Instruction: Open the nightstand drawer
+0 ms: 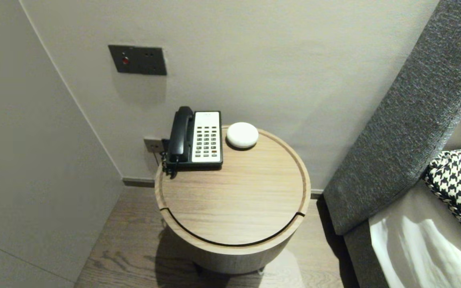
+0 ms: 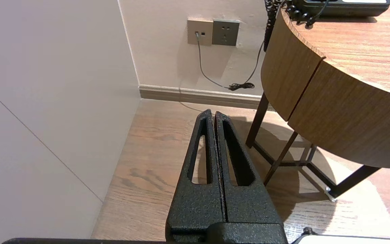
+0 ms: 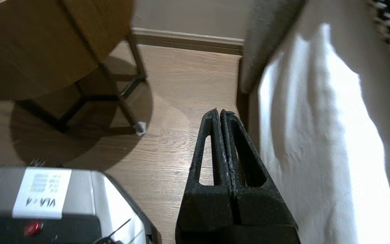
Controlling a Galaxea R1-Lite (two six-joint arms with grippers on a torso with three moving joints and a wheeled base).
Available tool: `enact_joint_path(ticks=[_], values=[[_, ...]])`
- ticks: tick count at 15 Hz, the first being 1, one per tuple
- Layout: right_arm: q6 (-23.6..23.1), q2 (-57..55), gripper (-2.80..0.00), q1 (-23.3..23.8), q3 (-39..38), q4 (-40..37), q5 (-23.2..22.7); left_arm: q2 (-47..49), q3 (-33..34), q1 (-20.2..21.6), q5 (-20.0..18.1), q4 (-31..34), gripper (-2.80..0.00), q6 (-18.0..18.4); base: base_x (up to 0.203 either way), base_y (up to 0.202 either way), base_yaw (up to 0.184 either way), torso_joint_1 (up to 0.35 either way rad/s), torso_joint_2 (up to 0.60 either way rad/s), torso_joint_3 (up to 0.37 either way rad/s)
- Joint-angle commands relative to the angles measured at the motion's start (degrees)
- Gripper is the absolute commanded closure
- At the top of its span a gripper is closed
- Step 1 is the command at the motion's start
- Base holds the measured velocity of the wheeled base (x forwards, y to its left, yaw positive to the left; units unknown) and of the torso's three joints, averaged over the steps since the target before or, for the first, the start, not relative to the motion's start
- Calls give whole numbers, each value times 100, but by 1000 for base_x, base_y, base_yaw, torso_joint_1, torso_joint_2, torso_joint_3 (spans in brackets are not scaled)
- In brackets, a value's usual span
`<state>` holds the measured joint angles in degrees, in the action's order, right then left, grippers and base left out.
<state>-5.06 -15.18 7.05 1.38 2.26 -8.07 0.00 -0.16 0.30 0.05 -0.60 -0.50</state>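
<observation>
- Our left end effector [image 2: 214, 113], fingers pressed together and empty, hangs low beside the round desk [image 2: 317, 112].
- Our right end effector [image 3: 219, 112], likewise pressed together on nothing, hangs just beside the white bed sheet [image 3: 317, 142].
- The telephone [image 1: 196, 138] sits at the desk's back edge, probably so its cord reaches the wall socket [image 2: 200, 32]. A white puck [image 1: 242, 135] lies beside it.

The left gripper [image 2: 213, 113] has two black, grainy-textured fingers, wedge-shaped, each pierced by a long narrow slot. The right gripper [image 3: 219, 112] is alike, its inner edges scuffed pale. A silver-grey rounded housing [image 3: 107, 193] bears a white printed label [image 3: 41, 191] and a small red round lamp [image 3: 33, 228].
</observation>
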Motion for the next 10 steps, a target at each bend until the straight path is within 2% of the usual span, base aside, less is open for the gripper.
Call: enact_joint_path(ticks=[1,4,6,10], values=[[-98,-21,0,-116,-5,11,-11,0,-1,5,4,-2,0,-2,0,0,0,0,0,0],[-145,-20,0,-118,-3,16,-26,0,-2,5,4,-2,0,-2,0,0,0,0,0,0],[-129,-20,0,-133,30,0,-442,0,-2,5,4,-2,0,-2,0,0,0,0,0,0],[-73,-20,0,-134,12,30,-373,0,-2,5,4,-2,0,-2,0,0,0,0,0,0]])
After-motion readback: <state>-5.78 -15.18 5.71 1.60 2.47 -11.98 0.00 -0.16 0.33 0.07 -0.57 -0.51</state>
